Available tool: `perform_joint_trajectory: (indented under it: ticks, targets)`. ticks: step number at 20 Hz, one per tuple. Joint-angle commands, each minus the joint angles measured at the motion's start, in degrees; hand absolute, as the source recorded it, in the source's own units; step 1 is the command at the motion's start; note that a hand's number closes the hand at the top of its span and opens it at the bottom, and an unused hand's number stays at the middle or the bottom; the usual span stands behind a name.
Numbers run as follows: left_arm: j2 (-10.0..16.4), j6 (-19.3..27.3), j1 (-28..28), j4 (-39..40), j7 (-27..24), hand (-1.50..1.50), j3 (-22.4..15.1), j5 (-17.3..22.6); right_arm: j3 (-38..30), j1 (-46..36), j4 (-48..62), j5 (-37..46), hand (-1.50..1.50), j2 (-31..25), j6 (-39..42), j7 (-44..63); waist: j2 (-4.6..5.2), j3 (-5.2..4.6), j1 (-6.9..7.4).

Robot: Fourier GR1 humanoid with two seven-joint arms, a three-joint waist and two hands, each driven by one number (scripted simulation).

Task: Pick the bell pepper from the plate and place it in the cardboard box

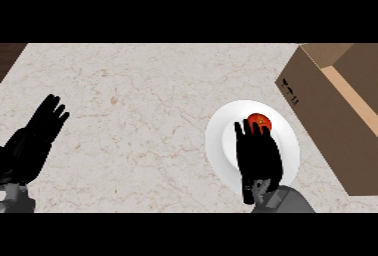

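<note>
A white plate (220,145) is sitting on the pale worktop (148,100), near the right side. The red bell pepper (260,119) is lying on the plate, at its far end. The right hand (257,155) is hanging over the plate and covering its middle. Its fingers are lying straight and flat, not curled round anything. Their tips are lying over the pepper, but I cannot tell if they are touching it. The brown cardboard box (332,135) is standing just beside the plate, on the right, with its top open. What is inside it is not showing. The left hand (33,142) is resting at the left edge, open, fingers up.
</note>
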Motion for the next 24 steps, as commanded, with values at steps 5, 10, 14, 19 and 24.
perform_joint_trajectory:
  ticks: [5,10,14,19,24]
  targets:
    - [-2.66,2.17,-0.50,-4.82,4.28,0.00,0.37,-2.05,-2.97,2.47,1.15,2.24,-1.50,-1.97,-1.25,-4.06,-0.03,0.01,0.00]
    - [-3.96,1.46,-0.72,-4.34,4.70,0.00,-0.36,-3.57,1.49,3.69,2.45,7.01,1.50,0.06,-5.24,-4.26,-0.04,0.01,-0.05]
    - [-0.92,-3.05,-1.13,-2.98,5.02,0.00,3.59,-0.14,-2.14,-3.34,10.90,6.69,1.50,0.60,-8.22,-10.30,0.04,0.01,0.29]
    - [-2.71,-4.02,1.35,-3.65,3.18,0.00,4.29,-1.28,-1.74,-0.42,1.69,7.64,1.50,0.58,-2.17,-9.83,-0.03,-0.01,0.01]
    - [-4.63,-2.57,2.37,-4.73,1.62,0.00,1.64,-4.30,-13.28,-6.72,15.58,2.50,1.50,3.58,-10.81,-13.44,0.20,0.04,0.67]
